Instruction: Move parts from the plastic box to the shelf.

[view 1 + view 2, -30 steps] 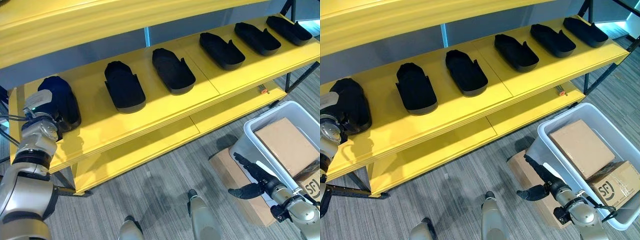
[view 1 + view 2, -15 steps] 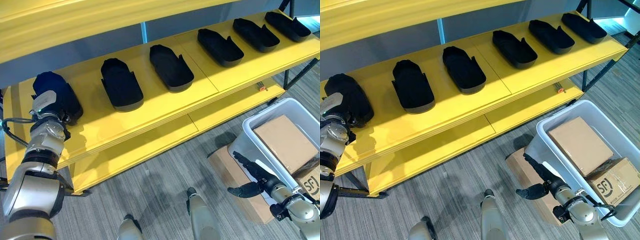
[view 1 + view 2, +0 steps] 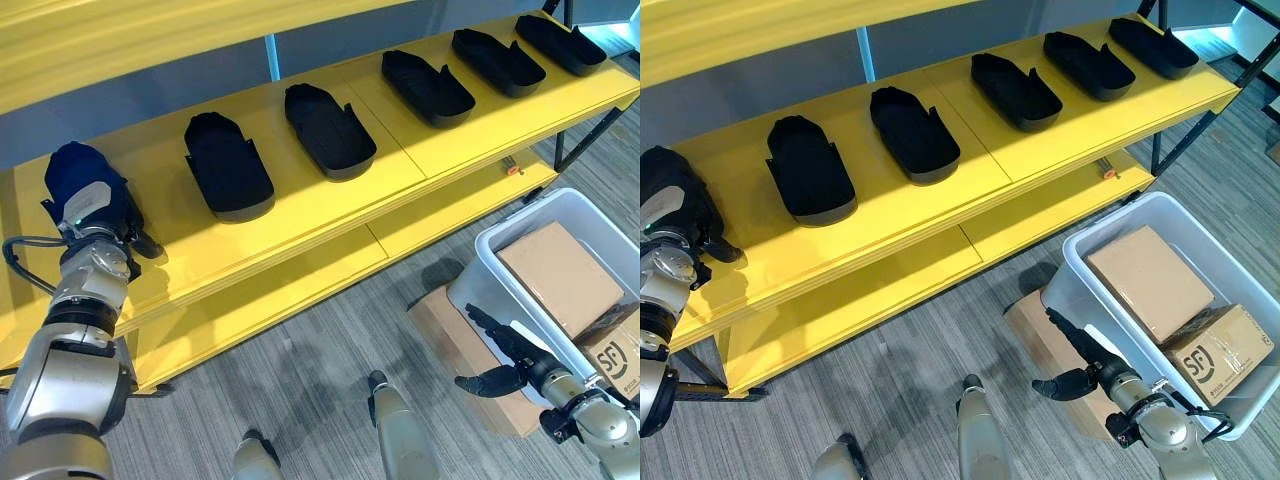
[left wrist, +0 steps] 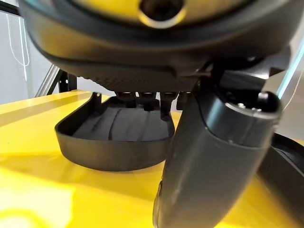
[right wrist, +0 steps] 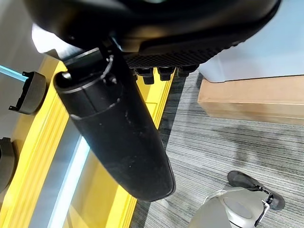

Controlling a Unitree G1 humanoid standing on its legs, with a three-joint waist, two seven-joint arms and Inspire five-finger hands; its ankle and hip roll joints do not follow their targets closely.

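Parts, black and shaped like shallow trays, lie in a row on the yellow shelf [image 3: 300, 215], while the plastic box [image 3: 1080, 265] stands on the floor beside the right hand [image 3: 1080, 375]. This hand hangs low, just beside the near wall of the box and above a flat cardboard box [image 3: 1040, 335] on the floor. Its fingers are straight and its thumb stands apart from them, and it holds nothing. Inside the plastic box, beyond this hand, I see two cardboard boxes [image 3: 1150, 280]; any parts in it are hidden.

The left hand [image 3: 95, 205] is up at the far left end of the shelf, against the first black part [image 3: 75, 170]. This part sits under and behind the hand, and it already lies on the shelf. In the left wrist view the fingers [image 4: 142, 99] look short but are straight, with the thumb forward, and they do not grip the part.

Away from this hand to the right come the next part [image 3: 228, 178], then a third [image 3: 328, 130], and three more [image 3: 428, 87] towards the far end. They lie evenly apart and turned the same way, probably so that each is easy to take.
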